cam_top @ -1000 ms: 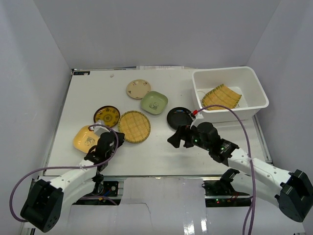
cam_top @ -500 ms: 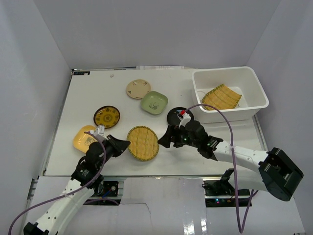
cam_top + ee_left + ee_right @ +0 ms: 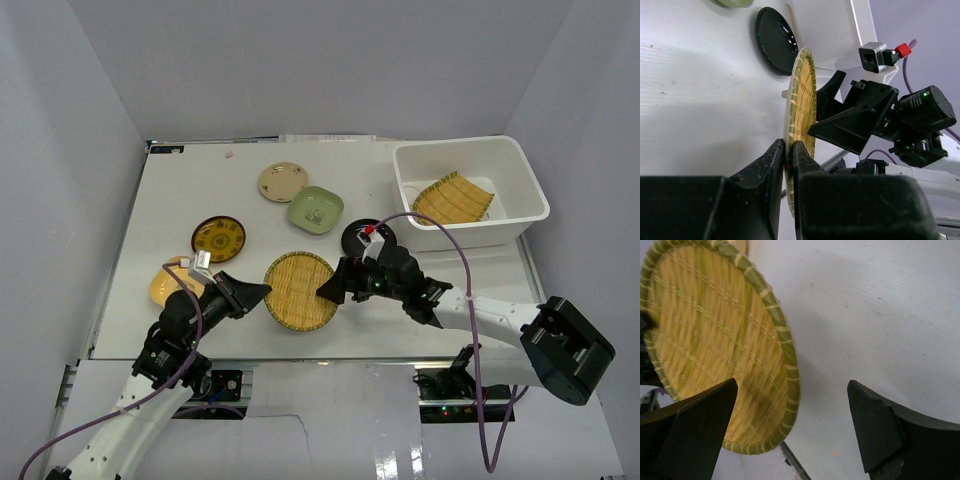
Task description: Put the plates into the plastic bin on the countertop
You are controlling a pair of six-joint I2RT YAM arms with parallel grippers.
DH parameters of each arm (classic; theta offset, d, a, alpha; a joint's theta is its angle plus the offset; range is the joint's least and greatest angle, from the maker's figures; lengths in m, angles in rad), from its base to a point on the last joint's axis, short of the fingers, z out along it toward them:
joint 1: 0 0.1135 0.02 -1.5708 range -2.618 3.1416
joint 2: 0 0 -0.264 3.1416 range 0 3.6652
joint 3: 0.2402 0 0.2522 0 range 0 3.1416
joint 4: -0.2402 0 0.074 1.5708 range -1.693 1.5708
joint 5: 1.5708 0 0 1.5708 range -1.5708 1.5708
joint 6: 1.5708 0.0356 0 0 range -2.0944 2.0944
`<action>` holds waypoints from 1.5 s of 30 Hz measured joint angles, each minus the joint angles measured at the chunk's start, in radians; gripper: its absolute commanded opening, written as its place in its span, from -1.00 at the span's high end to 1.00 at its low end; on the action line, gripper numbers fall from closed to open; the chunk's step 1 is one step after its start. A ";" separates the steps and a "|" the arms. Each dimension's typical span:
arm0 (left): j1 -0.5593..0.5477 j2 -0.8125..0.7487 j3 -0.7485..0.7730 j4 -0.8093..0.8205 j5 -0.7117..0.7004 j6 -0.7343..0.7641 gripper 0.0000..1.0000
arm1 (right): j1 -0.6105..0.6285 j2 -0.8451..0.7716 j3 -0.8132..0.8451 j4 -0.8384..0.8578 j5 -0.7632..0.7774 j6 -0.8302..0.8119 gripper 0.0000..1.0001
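Near the countertop's (image 3: pixel 170 190) front edge, the left gripper (image 3: pixel 262 291) pinches the round woven tray's (image 3: pixel 299 291) rim, offering it to the right gripper (image 3: pixel 332 290), jaws spread wide, presumably because the plastic bin (image 3: pixel 455 143) sits far-right.

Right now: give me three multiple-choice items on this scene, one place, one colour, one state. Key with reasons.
1. The rectangular woven tray lies:
A) front left
B) in the white bin
C) dead centre

2. The square plate is:
A) red
B) blue
C) pale green

3. The left end effector is:
A) shut on the round woven tray
B) open and empty
C) out of view

B: it rests inside the bin's walls.
C: the top view shows it pale green.
A: its fingers pinch the tray's rim.
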 measured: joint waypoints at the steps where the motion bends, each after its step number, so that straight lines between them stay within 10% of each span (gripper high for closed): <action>1: 0.000 0.001 0.007 -0.001 0.006 -0.002 1.00 | -0.002 -0.009 -0.010 0.029 -0.019 0.002 -0.87; 6: 0.000 0.014 0.042 0.001 0.039 -0.005 0.98 | -0.011 -0.053 -0.077 0.169 -0.117 0.022 0.44; 8: 0.002 0.023 0.060 -0.003 0.039 0.015 0.57 | -0.019 -0.064 -0.093 0.209 -0.140 0.064 0.84; 11: 0.015 0.058 0.103 -0.044 -0.011 0.072 -0.31 | -0.032 -0.109 -0.091 0.261 -0.190 0.107 0.85; 15: 0.001 0.133 0.262 -0.077 0.029 0.167 -0.95 | -0.047 -0.167 -0.029 0.180 -0.177 0.093 0.85; 22: 0.001 0.167 0.566 -0.174 0.008 0.419 -0.96 | -0.372 -0.241 0.277 -0.128 -0.097 0.018 0.85; 31: -0.001 0.117 0.540 -0.264 -0.051 0.546 -0.96 | -0.843 -0.146 0.555 -0.412 0.118 -0.105 0.85; 45: -0.025 0.063 0.352 -0.200 -0.072 0.541 -0.96 | -0.962 0.124 0.568 -0.589 0.197 -0.222 0.71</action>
